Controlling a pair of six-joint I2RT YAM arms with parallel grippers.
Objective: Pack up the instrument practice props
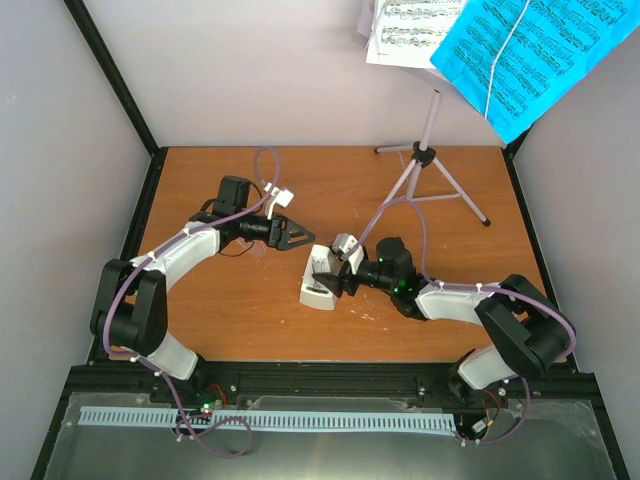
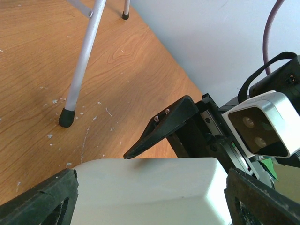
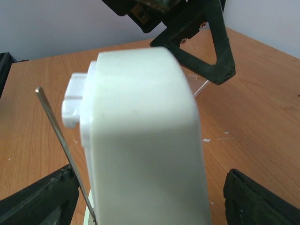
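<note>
The small white plastic pyramid metronome (image 1: pixel 315 293) lies on the wooden counter (image 1: pixel 230 300), ungripped, between the wide-open fingers of the right end effector (image 1: pixel 325 278). The left end effector (image 1: pixel 300 234), also spread and empty, hovers just beyond. Grasping seems in hand; next, the right must close squarely.

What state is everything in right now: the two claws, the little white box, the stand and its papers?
left gripper: open, holding nothing.
right gripper: open, fingers either side of the metronome.
metronome: standing, pendulum rod exposed.
music stand: upright, legs spread.
sheet-music pages: resting on the stand's tray.
</note>
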